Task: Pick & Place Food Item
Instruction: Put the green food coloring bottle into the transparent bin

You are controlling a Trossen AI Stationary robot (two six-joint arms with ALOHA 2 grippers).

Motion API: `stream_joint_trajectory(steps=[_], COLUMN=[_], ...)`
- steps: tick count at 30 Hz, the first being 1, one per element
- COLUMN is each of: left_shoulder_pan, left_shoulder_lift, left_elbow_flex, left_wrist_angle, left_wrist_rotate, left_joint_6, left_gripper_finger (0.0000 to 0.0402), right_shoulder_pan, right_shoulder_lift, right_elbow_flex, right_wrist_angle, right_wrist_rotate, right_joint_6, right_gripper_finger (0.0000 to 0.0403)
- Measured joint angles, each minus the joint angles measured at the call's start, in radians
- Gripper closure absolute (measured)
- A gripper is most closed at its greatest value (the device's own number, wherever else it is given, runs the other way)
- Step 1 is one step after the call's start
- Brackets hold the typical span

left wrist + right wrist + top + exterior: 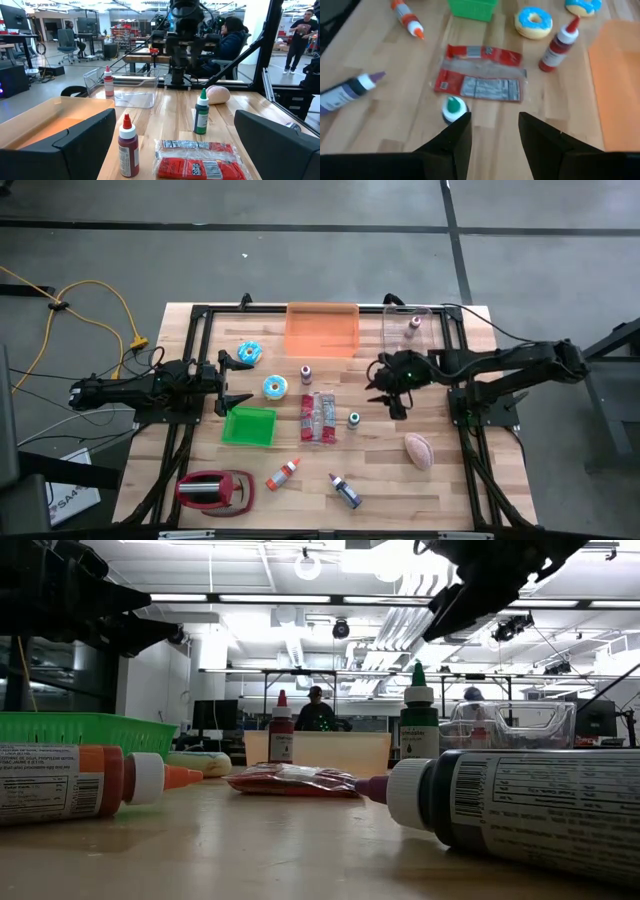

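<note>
The right gripper hovers above the table with its two dark fingers set to a narrow gap, holding nothing. Just beside it, on its near side, stands a small green-capped bottle. Touching distance past that bottle lies the red snack packet, flat on the wood, which is probably the food item to be picked.

To do this step well, the gripper likely needs to open wider, shift off the bottle so it is not knocked over, then come down across the packet's narrow side, as the wrapper looks slippery and thin.

Beyond the packet are a red-capped bottle and a blue-iced donut. On the packet's far side from the right arm, the left gripper waits with fingers spread wide and empty, near a green basket. Farther from the packet, at the table's back edge, sit an orange bin and a clear bin. Towards the front edge lie an orange-tipped bottle, a purple-tipped bottle and a pink roll.

The table is pale wooden planks in a black frame. Around it is grey floor; the room beyond is a bright workshop with desks, and a seated person.
</note>
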Motion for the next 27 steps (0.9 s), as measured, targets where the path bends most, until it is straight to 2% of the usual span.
stream_joint_trajectory(steps=[9, 16, 27], left_shoulder_pan=[0.0, 0.0, 0.0], left_shoulder_lift=[0.0, 0.0, 0.0], left_elbow_flex=[0.0, 0.0, 0.0], left_wrist_angle=[0.0, 0.0, 0.0], left_wrist_rotate=[0.0, 0.0, 0.0], left_joint_6=[0.0, 0.0, 0.0], left_gripper_finger=[0.0003, 0.0003, 0.0003], right_shoulder_pan=[0.045, 0.045, 0.056], right_shoulder_lift=[0.002, 0.071, 0.179], right_elbow_flex=[0.0, 0.0, 0.0], right_wrist_angle=[0.007, 0.008, 0.022], right_wrist_rotate=[0.054, 0.083, 0.005], right_joint_6=[0.021, 0.058, 0.202], right_gripper_finger=[0.0253, 0.0253, 0.0253])
